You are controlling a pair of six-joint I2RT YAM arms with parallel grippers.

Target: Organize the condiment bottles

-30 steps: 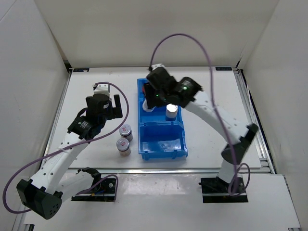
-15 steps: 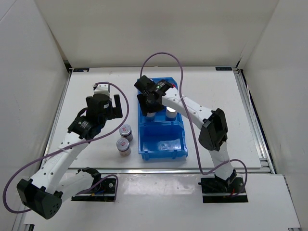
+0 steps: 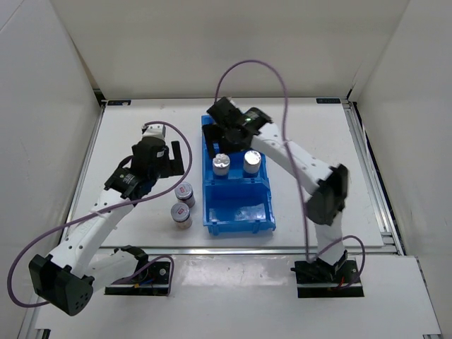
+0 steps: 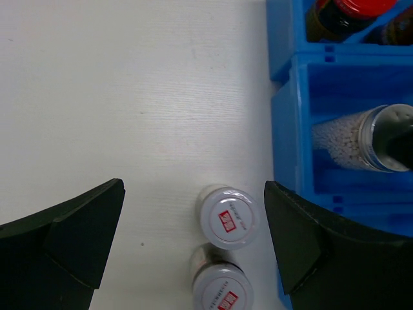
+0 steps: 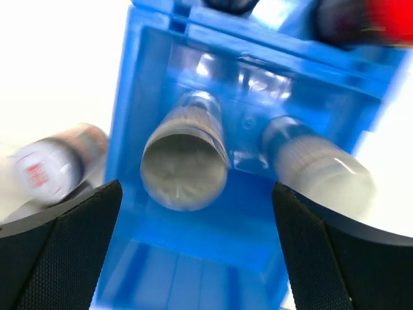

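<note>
Condiment bottles [image 3: 252,162]: two silver-capped bottles [image 3: 222,164] upright in the glossy blue bin's [image 3: 239,224] middle compartment, two grey-topped bottles [image 3: 185,192] on the white table [image 3: 134,127] just beside its left wall, red-capped dark bottles [image 4: 352,6] — largely hidden — in the far compartment. Left gripper [image 4: 193,192] and right gripper [image 5: 197,194] gape, holding nothing; right wrist view blurred.

Bright even light, right-wrist blur

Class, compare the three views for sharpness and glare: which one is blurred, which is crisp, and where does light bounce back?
Right wrist view: motion-blurred, with a silver-capped bottle smeared. Left wrist view: crisp, with the red mark on a grey-topped bottle sharp. Top external view: evenly lit, with glare on the bare floor of the blue bin.
</note>
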